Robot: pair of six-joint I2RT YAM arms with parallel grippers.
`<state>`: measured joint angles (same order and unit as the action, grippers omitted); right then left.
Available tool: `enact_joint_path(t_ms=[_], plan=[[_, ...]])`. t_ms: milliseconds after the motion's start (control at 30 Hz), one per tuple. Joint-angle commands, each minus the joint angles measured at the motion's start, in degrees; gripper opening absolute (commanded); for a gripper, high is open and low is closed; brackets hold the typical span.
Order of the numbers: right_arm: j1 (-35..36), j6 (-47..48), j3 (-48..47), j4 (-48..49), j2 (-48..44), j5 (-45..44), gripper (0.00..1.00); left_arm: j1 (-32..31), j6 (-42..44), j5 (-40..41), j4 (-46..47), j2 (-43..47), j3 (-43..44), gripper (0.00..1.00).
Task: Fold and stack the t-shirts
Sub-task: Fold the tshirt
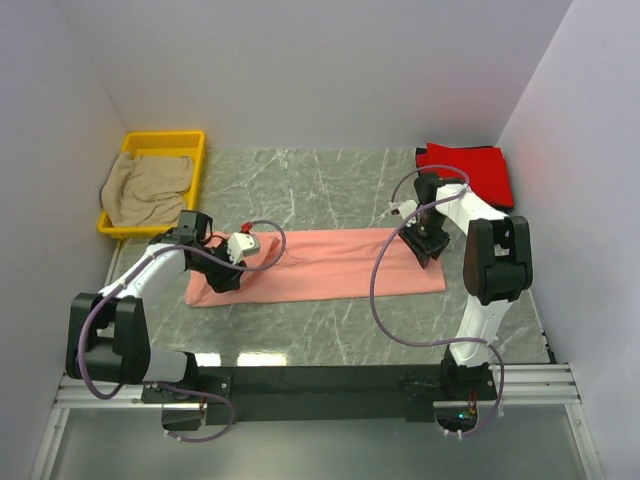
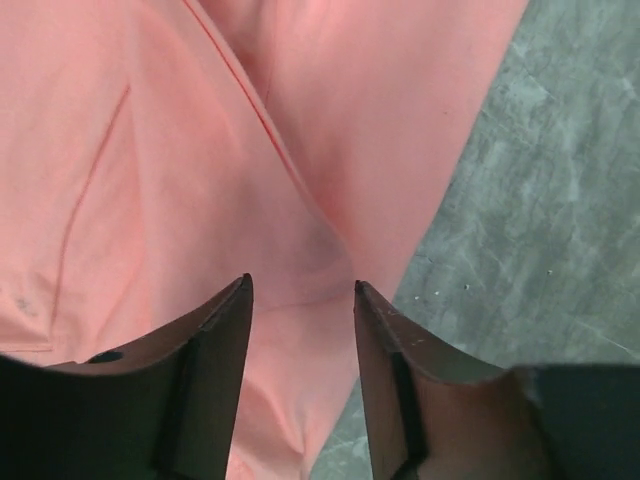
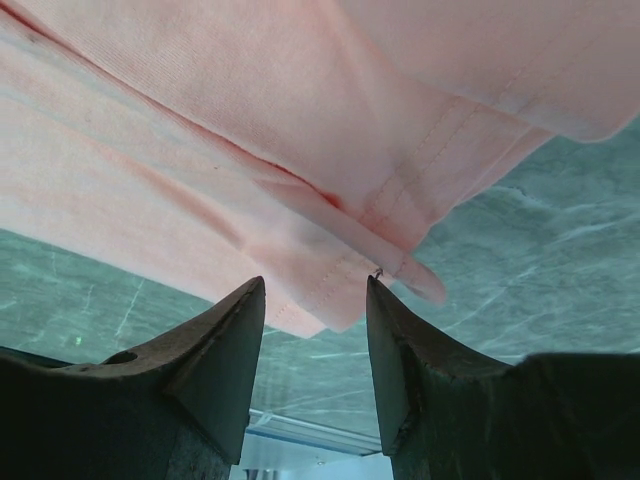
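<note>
The salmon-pink cloth t-shirt (image 1: 315,265) lies as a flat band on the grey marble table (image 1: 300,190), right of the yellow plastic bin (image 1: 165,136). The left claw (image 2: 302,284) at its bin-side end and the right claw (image 3: 315,282) at its far end are half open and grip nothing. Best to pinch all layers at both ends and lift evenly.

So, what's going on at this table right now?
A salmon-pink t-shirt lies on the table, folded into a long strip. The robot's left end effector is over its left end, the right end effector at its right end; both are open, gripping nothing. A red t-shirt lies folded at the far right; a beige one sits crumpled in the yellow bin.
</note>
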<state>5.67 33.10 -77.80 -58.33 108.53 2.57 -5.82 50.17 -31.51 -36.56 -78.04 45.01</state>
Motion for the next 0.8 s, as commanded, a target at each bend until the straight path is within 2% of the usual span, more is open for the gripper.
enact_joint_path(t_ms=[0, 167, 200, 233, 400, 633, 767], plan=[[-0.4, 0.4, -4.1, -1.5, -0.7, 1.5, 0.52, -0.2, -0.8, -3.8, -2.5, 3.6, 4.0, 0.52], [-0.1, -1.3, -9.0, -3.1, 1.2, 4.5, 0.50, 1.2, -11.8, -5.5, 0.9, -0.3, 9.8, 0.46], [0.0, -1.5, -10.4, -3.3, 1.6, 4.9, 0.50, 1.0, -18.3, -4.7, 2.8, -2.9, 11.9, 0.42], [0.2, -1.9, -11.9, -3.6, 2.9, 5.6, 0.49, -0.1, -25.1, -0.4, 6.6, -6.9, 15.0, 0.36], [0.3, -2.7, -14.0, -3.7, 4.4, 6.7, 0.48, -3.8, -30.8, 4.1, 12.2, -13.4, 17.6, 0.27], [0.4, -4.0, -14.1, -3.5, 5.5, 7.9, 0.48, -11.5, -35.1, 7.6, 18.6, -20.8, 19.0, 0.27], [0.4, -4.1, -13.5, -3.3, 5.6, 8.0, 0.48, -16.8, -35.3, 12.3, 20.7, -22.9, 18.9, 0.28]])
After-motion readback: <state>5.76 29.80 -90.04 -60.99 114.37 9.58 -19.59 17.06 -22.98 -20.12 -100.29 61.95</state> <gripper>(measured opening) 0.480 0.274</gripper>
